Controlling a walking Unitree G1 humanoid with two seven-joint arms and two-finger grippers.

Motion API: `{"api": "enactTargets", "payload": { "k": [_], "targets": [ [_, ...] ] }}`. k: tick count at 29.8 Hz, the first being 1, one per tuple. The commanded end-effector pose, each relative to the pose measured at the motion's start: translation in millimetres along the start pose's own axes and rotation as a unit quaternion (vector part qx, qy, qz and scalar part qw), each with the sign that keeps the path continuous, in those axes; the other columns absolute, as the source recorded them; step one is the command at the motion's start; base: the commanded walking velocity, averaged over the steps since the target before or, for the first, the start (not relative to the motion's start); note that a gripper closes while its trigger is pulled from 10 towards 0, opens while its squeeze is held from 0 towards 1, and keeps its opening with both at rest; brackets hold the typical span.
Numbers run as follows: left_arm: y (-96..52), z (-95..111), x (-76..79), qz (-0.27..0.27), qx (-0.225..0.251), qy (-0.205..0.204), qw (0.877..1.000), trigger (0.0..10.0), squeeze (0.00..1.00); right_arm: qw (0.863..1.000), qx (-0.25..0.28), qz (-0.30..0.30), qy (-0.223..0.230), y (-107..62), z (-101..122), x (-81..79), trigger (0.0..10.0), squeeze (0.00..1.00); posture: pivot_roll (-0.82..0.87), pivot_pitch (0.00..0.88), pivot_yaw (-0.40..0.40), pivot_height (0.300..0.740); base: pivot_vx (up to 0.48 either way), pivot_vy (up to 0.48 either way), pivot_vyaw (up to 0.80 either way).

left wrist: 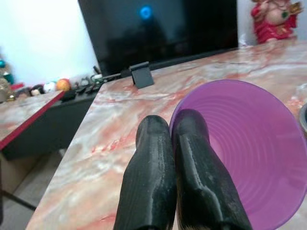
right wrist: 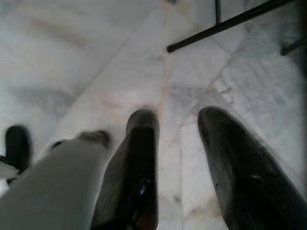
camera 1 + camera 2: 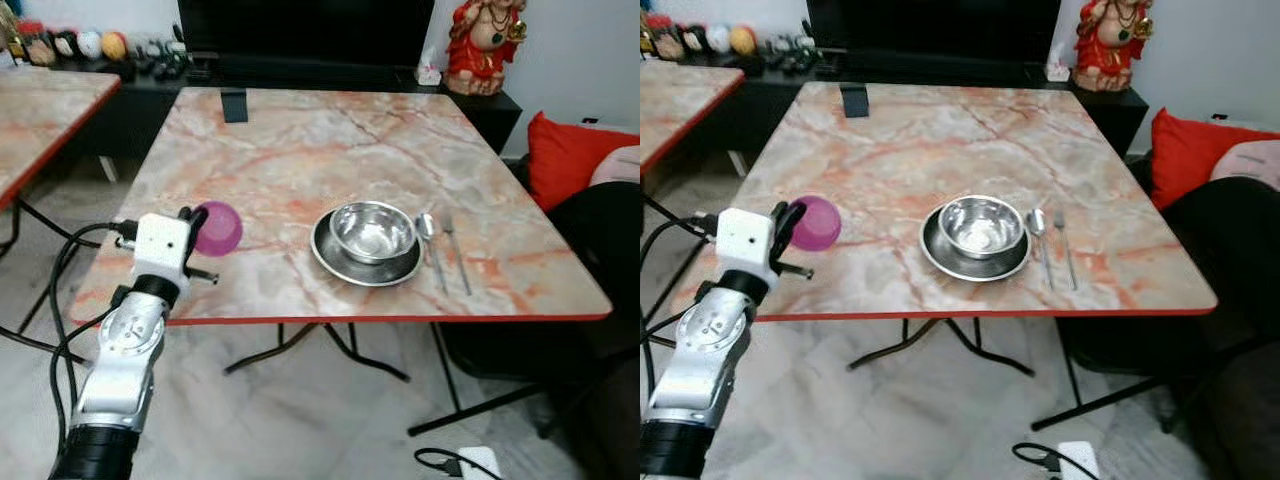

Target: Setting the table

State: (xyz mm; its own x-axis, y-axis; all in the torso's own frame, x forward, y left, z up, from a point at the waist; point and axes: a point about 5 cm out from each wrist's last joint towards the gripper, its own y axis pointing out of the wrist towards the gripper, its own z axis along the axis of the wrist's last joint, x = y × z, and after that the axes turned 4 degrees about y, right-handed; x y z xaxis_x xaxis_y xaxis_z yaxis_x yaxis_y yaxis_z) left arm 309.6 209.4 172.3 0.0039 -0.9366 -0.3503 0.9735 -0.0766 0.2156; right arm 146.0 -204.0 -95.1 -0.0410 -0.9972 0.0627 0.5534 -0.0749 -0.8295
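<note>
Left gripper (image 1: 175,143) is clenched on the rim of a translucent purple plastic cup (image 3: 218,228), one finger inside the cup and one outside, pressed together. The cup is tilted, over the near left part of the orange-veined marble-pattern table (image 3: 300,150), near its red front edge. Toward the right, well apart from the cup, a shiny steel bowl (image 3: 372,230) sits on a steel plate (image 3: 340,265); a steel spoon (image 3: 427,230) and steel fork (image 3: 455,250) lie just beside it. Right gripper (image 2: 177,143) hangs over the pale marble floor (image 2: 120,62), fingers parted, holding nothing.
</note>
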Motion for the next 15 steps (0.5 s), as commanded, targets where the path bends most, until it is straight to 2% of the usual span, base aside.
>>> {"api": "enactTargets", "payload": {
  "k": [1, 10, 15],
  "targets": [
    [2.8, 4.1, 1.5, -0.001, 0.005, -0.014, 1.000, 10.0, 0.00, 1.000, -0.003, -0.003, 0.001, -0.7, -1.7, 4.3, 10.0, 0.00, 0.10, 0.000, -0.063, 0.715, 0.000, 0.000, 0.00],
    [4.8, 5.5, 1.7, 0.004, 0.008, -0.016, 1.000, 10.0, 0.00, 1.000, -0.002, 0.002, -0.001, -0.1, 0.7, 4.7, 10.0, 0.00, 0.10, 0.000, -0.065, 0.715, 0.000, 0.000, 0.00],
    [4.7, 6.6, 4.7, 0.004, 0.010, -0.020, 1.000, 10.0, 0.00, 1.000, -0.002, 0.012, -0.018, 0.0, 1.9, 4.1, 10.0, 0.00, 0.10, 0.000, -0.064, 0.715, 0.000, -0.381, 0.00]
  ]
}}
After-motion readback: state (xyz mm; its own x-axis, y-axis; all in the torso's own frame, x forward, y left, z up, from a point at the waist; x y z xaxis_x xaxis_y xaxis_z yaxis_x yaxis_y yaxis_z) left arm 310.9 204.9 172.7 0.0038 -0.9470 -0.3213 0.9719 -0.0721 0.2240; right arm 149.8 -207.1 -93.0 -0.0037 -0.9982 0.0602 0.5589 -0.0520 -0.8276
